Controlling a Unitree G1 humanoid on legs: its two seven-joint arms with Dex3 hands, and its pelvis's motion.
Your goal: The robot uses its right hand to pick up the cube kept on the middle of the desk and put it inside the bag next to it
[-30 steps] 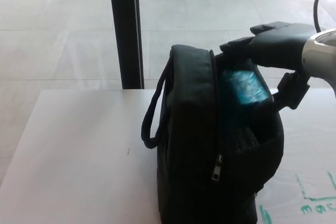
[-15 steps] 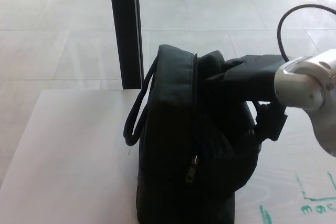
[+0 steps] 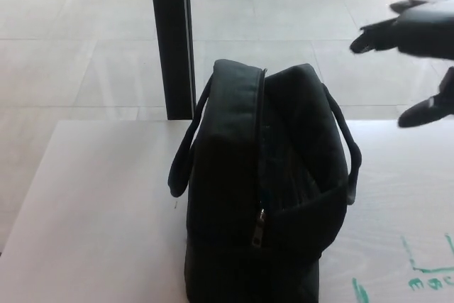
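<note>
**Right hand out of the bag, cube gone from sight**

Now pulled clear of the bag's mouth, where half a second ago it was reaching in: right hand [image 3: 415, 58] hovering up at the right edge, well apart from the black bag [image 3: 262, 189], fingers [image 3: 369, 40] spread and holding nothing. Standing upright on the white desk [image 3: 99, 211], zipper pull [image 3: 260, 220] hanging at the front, handles arching on both sides. Cube not showing anywhere. Green marker scribbles [image 3: 425, 274] lying at the desk's right corner.
</note>
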